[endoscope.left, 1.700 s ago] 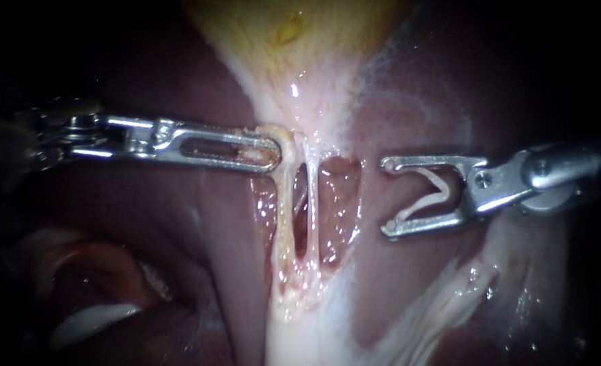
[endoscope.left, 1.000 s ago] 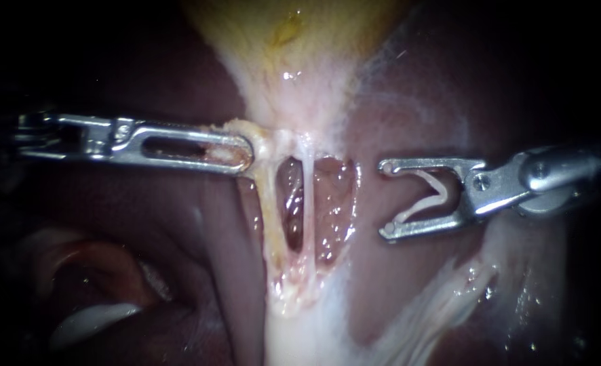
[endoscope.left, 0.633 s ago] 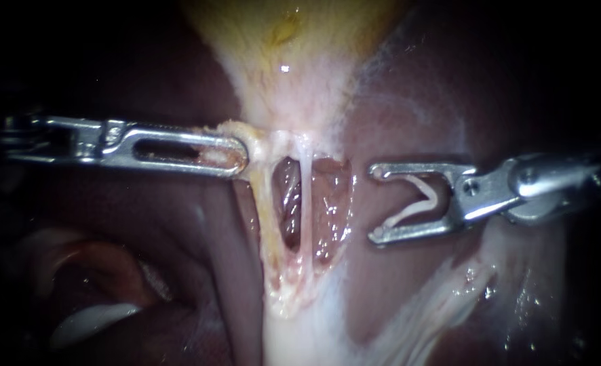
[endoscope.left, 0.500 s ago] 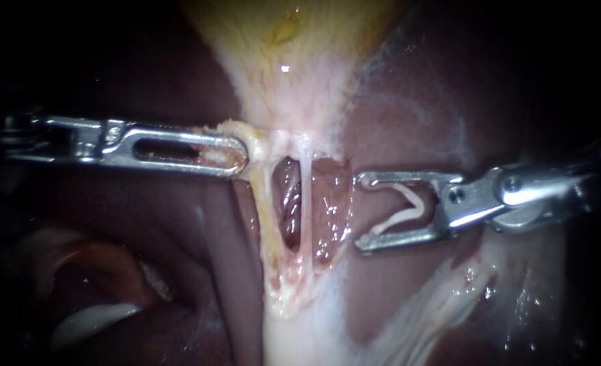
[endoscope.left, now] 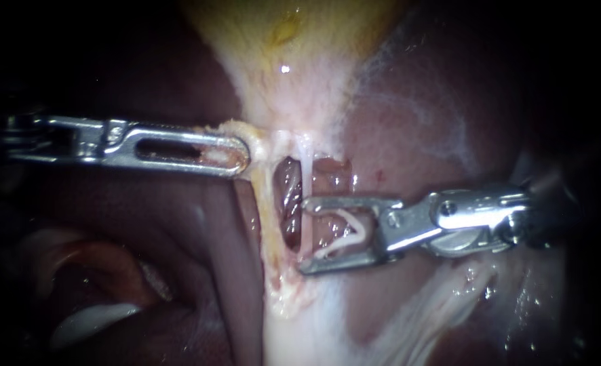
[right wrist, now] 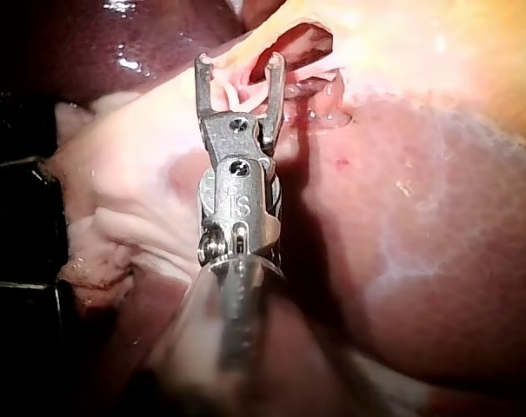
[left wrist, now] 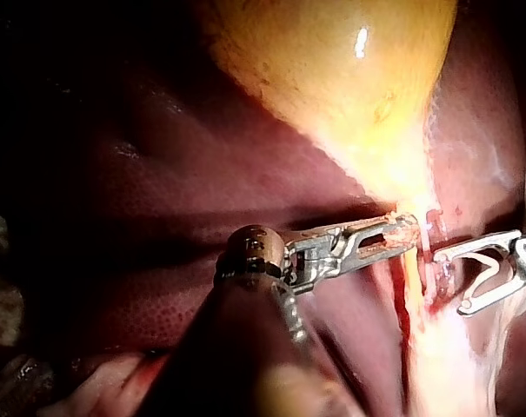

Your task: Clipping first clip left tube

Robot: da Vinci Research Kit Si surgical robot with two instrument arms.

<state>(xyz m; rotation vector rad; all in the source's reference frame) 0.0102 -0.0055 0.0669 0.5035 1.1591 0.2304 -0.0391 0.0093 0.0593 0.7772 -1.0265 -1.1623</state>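
- endoscope: the right instrument (endoscope.left: pixel 305 236) has advanced to the tubes, jaws standing wide yet holding a white clip (endoscope.left: pixel 344 234) between them, tips at the thin right tube (endoscope.left: pixel 307 169); the left tube (endoscope.left: pixel 265 210), just beyond, carries no clip.
- left wrist: the left instrument (left wrist: pixel 403 232), clamped on neck tissue (left wrist: pixel 400 201) below the gallbladder (left wrist: pixel 332 69), stretches both tubes.
- right wrist: the clip gapes ahead; the left tube looks soft, slick, tearable, best straddled mid-length.
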